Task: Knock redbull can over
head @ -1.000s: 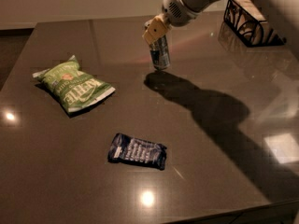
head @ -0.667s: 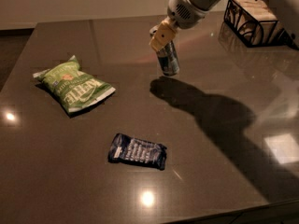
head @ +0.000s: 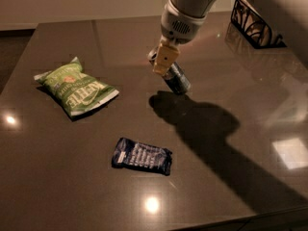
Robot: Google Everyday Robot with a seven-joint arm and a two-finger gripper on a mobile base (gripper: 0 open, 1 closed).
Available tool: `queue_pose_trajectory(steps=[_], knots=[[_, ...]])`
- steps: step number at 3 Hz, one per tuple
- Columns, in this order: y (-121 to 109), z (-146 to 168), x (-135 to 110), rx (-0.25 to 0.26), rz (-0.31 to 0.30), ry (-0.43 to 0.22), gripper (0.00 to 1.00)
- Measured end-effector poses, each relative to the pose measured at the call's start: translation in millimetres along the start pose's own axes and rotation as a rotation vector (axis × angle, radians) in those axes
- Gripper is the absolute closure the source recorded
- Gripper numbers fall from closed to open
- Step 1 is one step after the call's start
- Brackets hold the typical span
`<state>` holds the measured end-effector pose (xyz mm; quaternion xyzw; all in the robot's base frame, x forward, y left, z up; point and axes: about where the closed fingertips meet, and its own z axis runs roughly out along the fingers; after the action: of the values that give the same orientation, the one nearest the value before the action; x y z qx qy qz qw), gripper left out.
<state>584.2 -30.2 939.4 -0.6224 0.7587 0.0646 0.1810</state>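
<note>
Slim silvery redbull can with dark bluish panels [head: 178, 81], upright a second ago, now leans steeply above the dark glossy table's [head: 72, 186] far middle; the gripper [head: 162, 65] sits at its upper end, clamped on it; crinkled green chip bag [head: 77, 90] unmoved.

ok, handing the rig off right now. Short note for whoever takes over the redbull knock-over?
Tool: over the far middle of the dark glossy table, right at the upper end of the slim silver-and-blue metal redbull can.
Can: tipped steeply off upright, its lower end toward the near right. It is well apart from the green chip bag and the dark blue flat snack packet.
Done: can is off vertical.
Left: it is still clamped in the gripper above the table; get it down, then probably lift the tool clear.
</note>
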Motion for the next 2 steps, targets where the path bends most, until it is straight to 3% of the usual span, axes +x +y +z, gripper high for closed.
queue_pose_trajectory(steps=[1,2], knots=[[24.8,6.5,-0.5,-0.039,-0.127,0.089,1.0],[40.9,15.8,0.3,-0.059,-0.213,0.167,0.84]])
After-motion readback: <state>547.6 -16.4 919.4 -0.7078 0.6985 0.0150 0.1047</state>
